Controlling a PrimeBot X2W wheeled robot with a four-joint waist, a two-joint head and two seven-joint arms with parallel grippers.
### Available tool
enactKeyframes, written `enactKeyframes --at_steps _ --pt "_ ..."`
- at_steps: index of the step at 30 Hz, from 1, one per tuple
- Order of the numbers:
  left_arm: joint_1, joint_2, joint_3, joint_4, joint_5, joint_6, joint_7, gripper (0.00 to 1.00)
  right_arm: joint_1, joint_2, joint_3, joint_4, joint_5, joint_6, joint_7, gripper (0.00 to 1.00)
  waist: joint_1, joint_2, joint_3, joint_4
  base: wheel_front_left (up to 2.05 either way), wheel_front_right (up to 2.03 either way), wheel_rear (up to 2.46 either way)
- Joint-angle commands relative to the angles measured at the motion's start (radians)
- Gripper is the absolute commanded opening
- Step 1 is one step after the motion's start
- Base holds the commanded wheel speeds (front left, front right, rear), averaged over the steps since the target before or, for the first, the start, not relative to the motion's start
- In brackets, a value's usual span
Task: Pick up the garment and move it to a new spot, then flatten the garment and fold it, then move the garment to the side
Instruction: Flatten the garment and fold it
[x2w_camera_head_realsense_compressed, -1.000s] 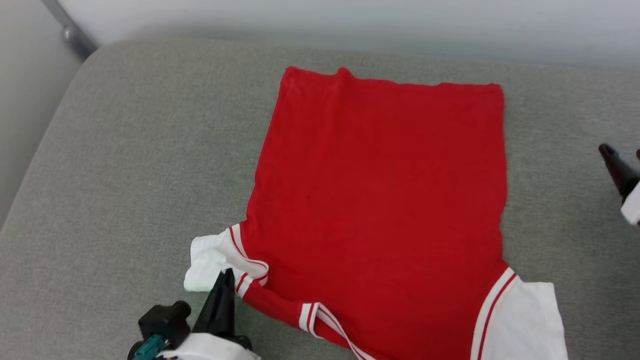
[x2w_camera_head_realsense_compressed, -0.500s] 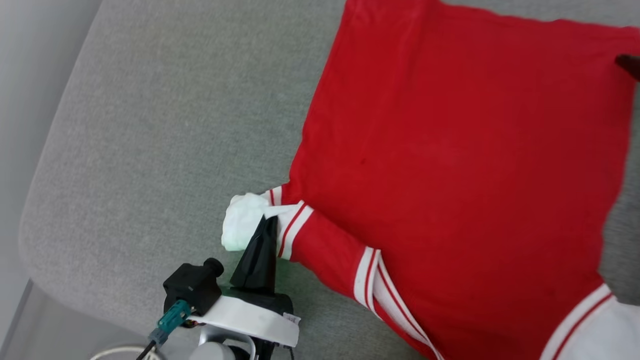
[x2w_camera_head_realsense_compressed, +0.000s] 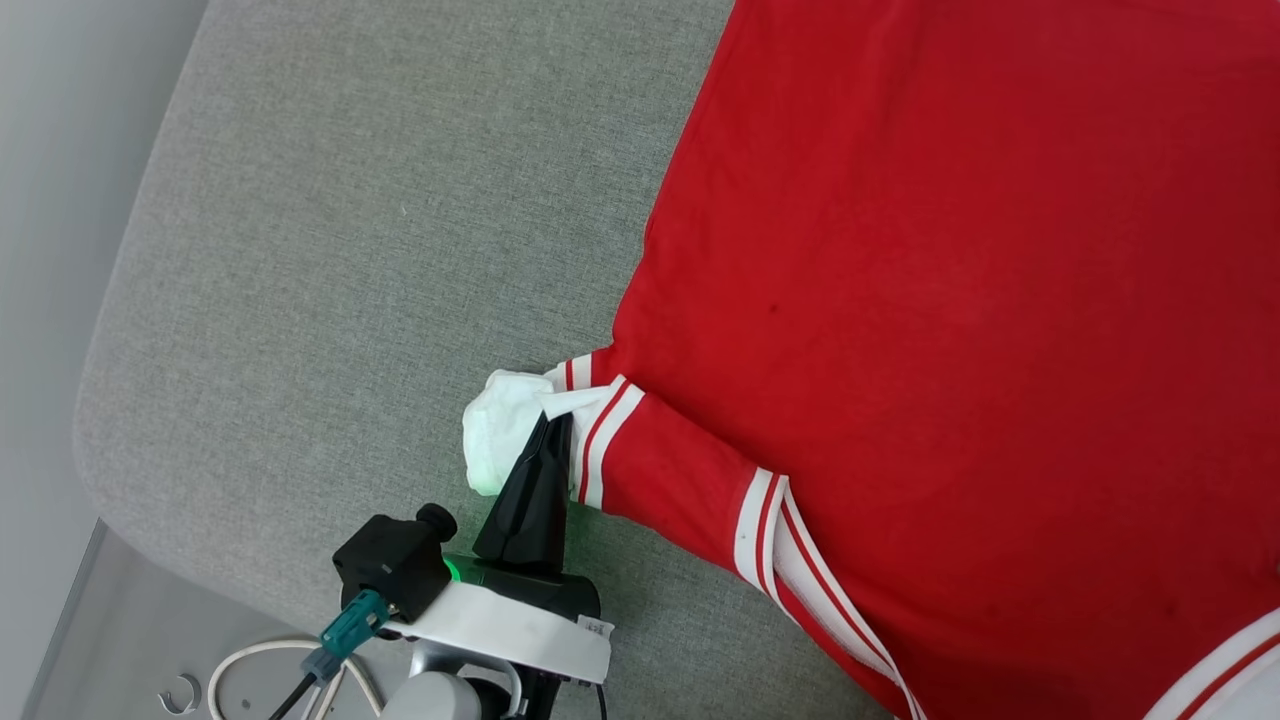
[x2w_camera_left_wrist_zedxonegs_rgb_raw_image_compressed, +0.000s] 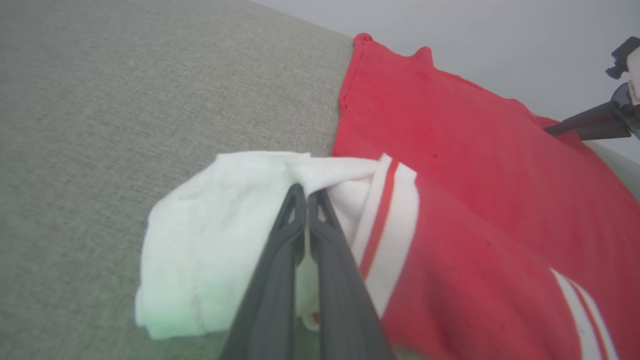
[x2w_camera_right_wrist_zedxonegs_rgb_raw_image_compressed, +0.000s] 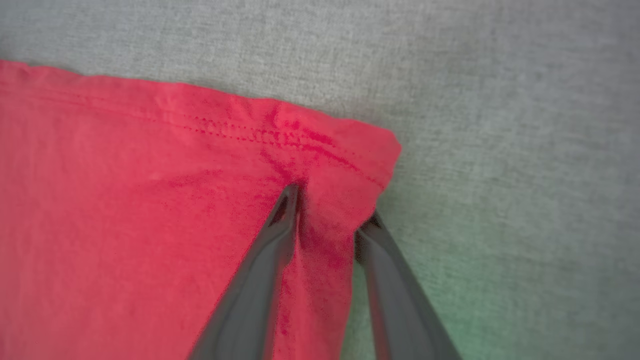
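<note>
The garment (x2w_camera_head_realsense_compressed: 950, 300) lies spread on the grey cushion with its plain red back up. My left gripper (x2w_camera_head_realsense_compressed: 550, 425) is shut on its bunched white sleeve (x2w_camera_head_realsense_compressed: 498, 432), beside the red-white striped trim. The left wrist view shows the two fingers pressed together on that sleeve (x2w_camera_left_wrist_zedxonegs_rgb_raw_image_compressed: 210, 225) at the left gripper (x2w_camera_left_wrist_zedxonegs_rgb_raw_image_compressed: 306, 192). My right gripper (x2w_camera_right_wrist_zedxonegs_rgb_raw_image_compressed: 331, 206) rests at the far hem corner of the garment (x2w_camera_right_wrist_zedxonegs_rgb_raw_image_compressed: 125, 200), its fingers apart with a ridge of red cloth between them. The right gripper (x2w_camera_left_wrist_zedxonegs_rgb_raw_image_compressed: 550, 131) also shows at the garment's far edge in the left wrist view.
The grey cushion (x2w_camera_head_realsense_compressed: 350, 250) has a rounded corner at the lower left, with floor and a pale cable (x2w_camera_head_realsense_compressed: 250, 680) below it. Bare cushion (x2w_camera_right_wrist_zedxonegs_rgb_raw_image_compressed: 500, 100) lies beyond the hem corner. A pale wall runs along the left.
The head camera has swung down and left. My right gripper came from the cushion's right side onto the garment's far hem corner. The left gripper stays shut on the sleeve.
</note>
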Motion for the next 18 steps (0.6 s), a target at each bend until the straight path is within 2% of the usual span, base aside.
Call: enactKeyframes --at_steps 1,7,14,18 --pt "-0.015 -0.003 0.002 0.002 0.002 -0.004 -0.005 0.00 0.101 0.050 0.024 0.058 -0.002 -0.001 0.035 0.00 0.0001 0.0000 -0.005 -0.001 0.00 0.00 0.00" --pt "-0.005 -0.003 0.006 0.015 -0.003 0.004 -0.005 0.00 0.058 0.001 0.088 -0.018 0.023 -0.001 -0.024 0.00 0.0001 0.0000 -0.056 -0.018 0.00 0.00 0.00" --pt "0.033 -0.003 0.035 0.043 0.012 0.005 -0.004 0.00 0.104 -0.077 0.186 -0.108 0.101 -0.001 -0.074 0.00 0.0001 0.0000 -0.164 -0.074 0.00 0.00 0.00" --pt "0.085 0.021 0.069 0.087 0.024 0.013 -0.003 0.00 0.214 -0.159 0.241 -0.214 0.181 -0.001 -0.083 0.00 0.0001 0.0000 -0.279 -0.160 0.00 0.00 0.00"
